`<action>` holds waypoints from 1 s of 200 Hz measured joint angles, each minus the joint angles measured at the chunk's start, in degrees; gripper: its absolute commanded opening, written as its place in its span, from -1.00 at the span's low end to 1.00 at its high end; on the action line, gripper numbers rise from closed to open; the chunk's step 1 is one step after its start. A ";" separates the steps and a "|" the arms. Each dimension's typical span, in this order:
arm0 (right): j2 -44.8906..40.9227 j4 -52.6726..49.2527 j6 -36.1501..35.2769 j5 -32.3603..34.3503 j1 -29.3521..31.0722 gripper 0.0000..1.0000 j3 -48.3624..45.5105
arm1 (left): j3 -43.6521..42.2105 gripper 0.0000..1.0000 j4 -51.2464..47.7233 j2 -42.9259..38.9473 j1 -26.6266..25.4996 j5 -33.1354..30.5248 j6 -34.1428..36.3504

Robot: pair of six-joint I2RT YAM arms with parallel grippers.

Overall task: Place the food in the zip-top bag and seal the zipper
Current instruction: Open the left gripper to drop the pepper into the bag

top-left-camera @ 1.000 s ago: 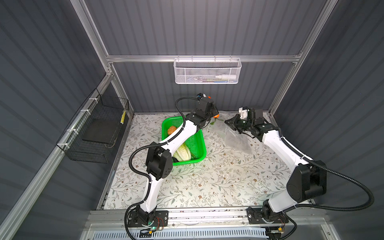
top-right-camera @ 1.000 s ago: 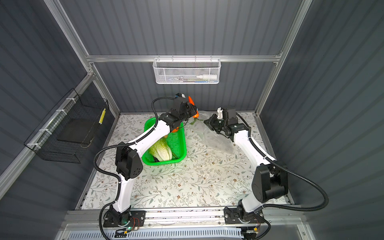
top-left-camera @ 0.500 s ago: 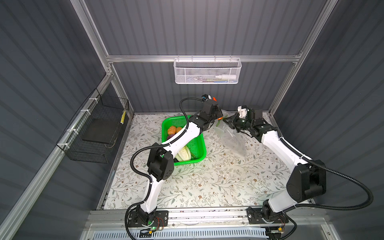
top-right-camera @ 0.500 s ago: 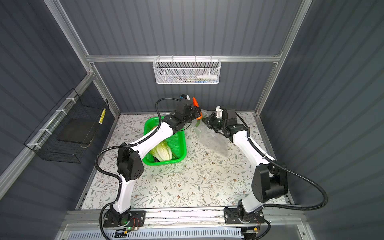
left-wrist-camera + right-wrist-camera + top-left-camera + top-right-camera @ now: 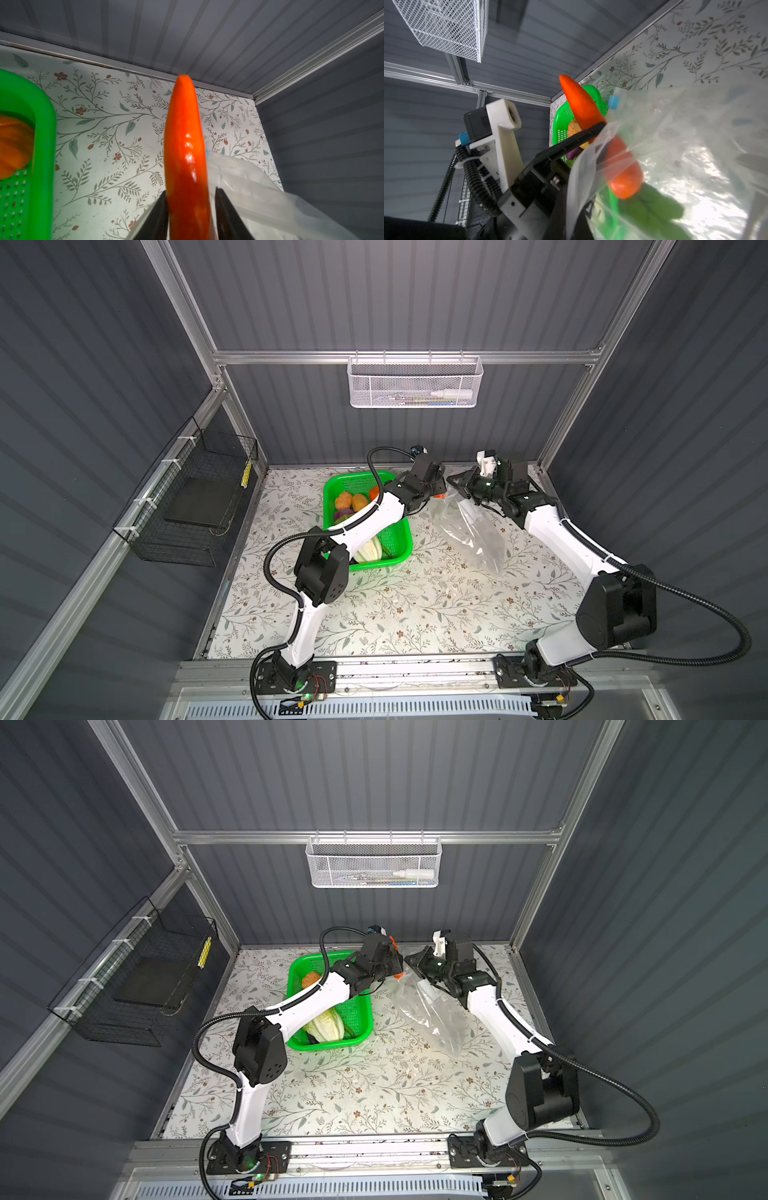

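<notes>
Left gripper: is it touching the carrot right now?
Touching. In the left wrist view, one finger of the left gripper lies against the carrot; a sliver of zip-top bag shows beside the other.

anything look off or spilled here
Nothing looks spilled or damaged. The one odd bit is the carrot: it is only halfway into the zip-top bag, with its thick end inside the mouth and its pointed tip sticking out between the jaws of the left claw.
</notes>
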 measured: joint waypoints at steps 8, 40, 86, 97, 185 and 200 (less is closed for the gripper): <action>0.00 0.81 -1.49 -0.07 0.02 -1.00 -0.48 | -0.09 -0.22 -0.22 -0.52 0.00 0.50 -0.22; 0.15 4.79 -6.32 -1.99 0.02 -1.00 -3.54 | -0.33 -0.21 -0.66 -2.43 0.00 2.99 -1.75; 1.29 7.37 -9.05 -5.25 -0.24 -1.00 -4.48 | -0.42 0.61 -1.90 -3.30 0.37 3.80 -3.48; 1.29 7.45 -9.66 -5.42 -0.26 -1.00 -4.48 | -0.44 0.61 -2.25 -3.50 0.72 3.78 -3.50; 0.92 0.35 -15.04 -4.57 -1.18 -1.00 -4.20 | -3.41 0.71 -3.91 -6.99 13.09 7.28 -2.67; 0.92 -0.48 -15.56 -4.39 -1.33 -1.00 -4.04 | -3.32 0.75 -5.22 -6.49 15.28 7.28 -1.40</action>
